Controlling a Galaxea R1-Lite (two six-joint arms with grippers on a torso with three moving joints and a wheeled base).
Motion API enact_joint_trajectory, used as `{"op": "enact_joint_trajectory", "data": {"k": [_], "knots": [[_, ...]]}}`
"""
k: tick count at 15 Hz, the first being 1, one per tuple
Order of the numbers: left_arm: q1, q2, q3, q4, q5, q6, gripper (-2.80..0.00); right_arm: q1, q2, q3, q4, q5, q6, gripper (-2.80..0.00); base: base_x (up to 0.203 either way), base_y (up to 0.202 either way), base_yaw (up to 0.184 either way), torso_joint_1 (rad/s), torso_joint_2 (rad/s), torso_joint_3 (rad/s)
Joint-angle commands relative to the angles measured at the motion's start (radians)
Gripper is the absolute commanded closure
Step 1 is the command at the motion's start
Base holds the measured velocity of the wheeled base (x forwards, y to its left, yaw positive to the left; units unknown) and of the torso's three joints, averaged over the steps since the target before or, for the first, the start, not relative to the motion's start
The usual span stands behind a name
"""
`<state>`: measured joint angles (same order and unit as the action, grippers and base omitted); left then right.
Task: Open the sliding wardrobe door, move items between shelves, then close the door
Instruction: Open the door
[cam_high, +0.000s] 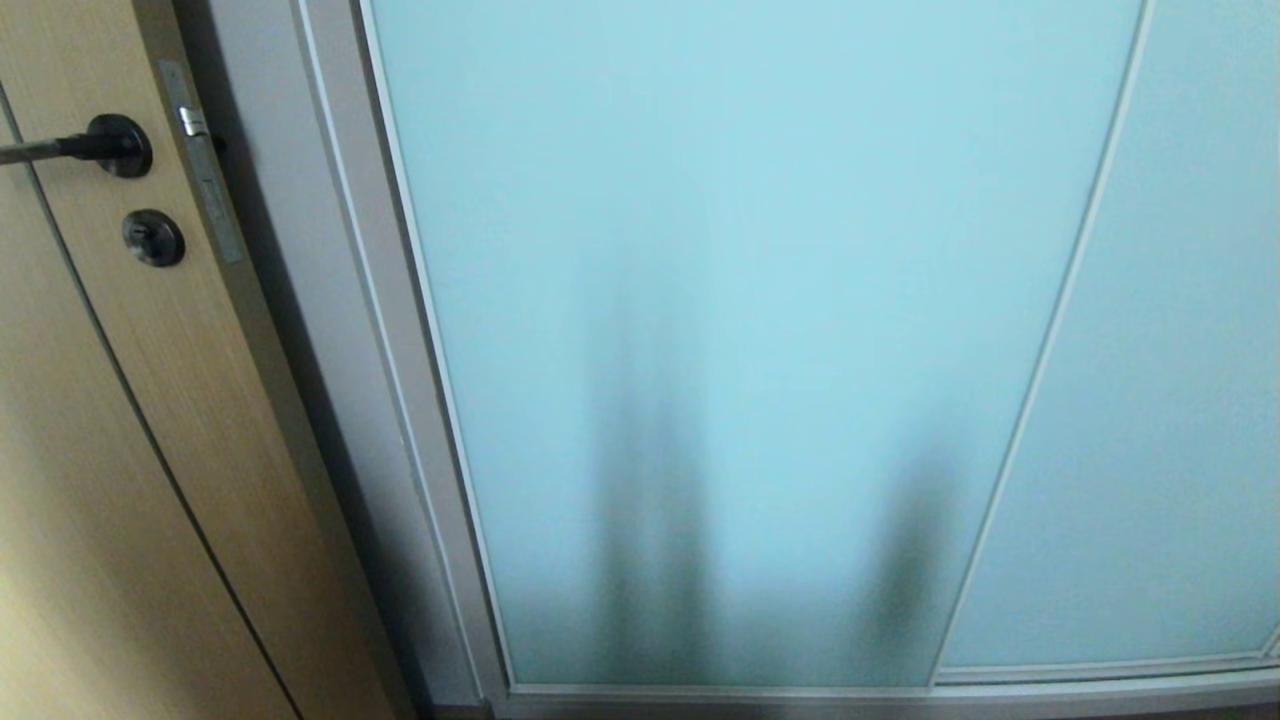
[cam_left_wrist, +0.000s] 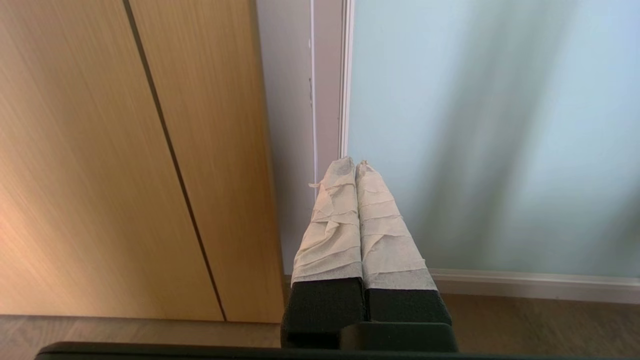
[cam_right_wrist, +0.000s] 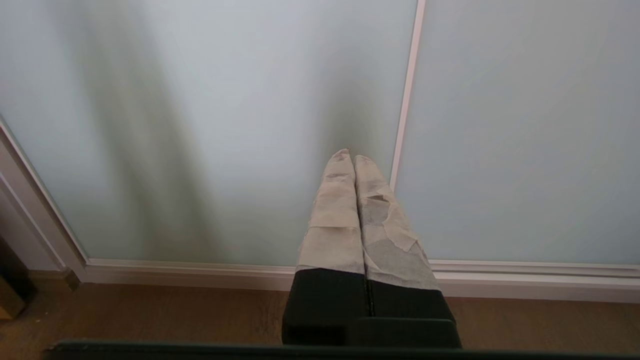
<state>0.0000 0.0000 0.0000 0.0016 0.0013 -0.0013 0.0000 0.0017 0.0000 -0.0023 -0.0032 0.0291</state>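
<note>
Before the robot, two frosted panels (cam_high: 720, 300), one wooden door (cam_high: 120, 450).

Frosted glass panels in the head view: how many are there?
2. The sliding wardrobe door fills the middle, shut against its grey frame; a second frosted panel sits to its right, past a thin metal strip. More may lie beyond the picture's right edge.

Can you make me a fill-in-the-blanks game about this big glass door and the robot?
1. The sliding wardrobe door is still ____.
2. The left gripper has its jaws ____ and holds nothing.
3. The handle on the wooden door is coloured ____.
4. The floor under the right gripper is made of ____.

Missing words: closed; shut; black; wood
</note>
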Motion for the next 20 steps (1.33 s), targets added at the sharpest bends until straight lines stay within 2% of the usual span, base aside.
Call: {"op": "enact_joint_trajectory", "data": {"k": [1, 20], "knots": [[0.000, 0.000, 0.002, 0.000, 0.000, 0.000, 0.00, 0.000, 0.001, 0.000, -0.001, 0.000, 0.000, 0.00, 0.000, 0.000, 0.000, 0.000, 0.00, 0.000], [0.000, 0.000, 0.000, 0.003, 0.002, 0.004, 0.00, 0.000, 0.001, 0.000, 0.000, 0.000, 0.000, 0.00, 0.000, 0.000, 0.000, 0.000, 0.00, 0.000]]}}
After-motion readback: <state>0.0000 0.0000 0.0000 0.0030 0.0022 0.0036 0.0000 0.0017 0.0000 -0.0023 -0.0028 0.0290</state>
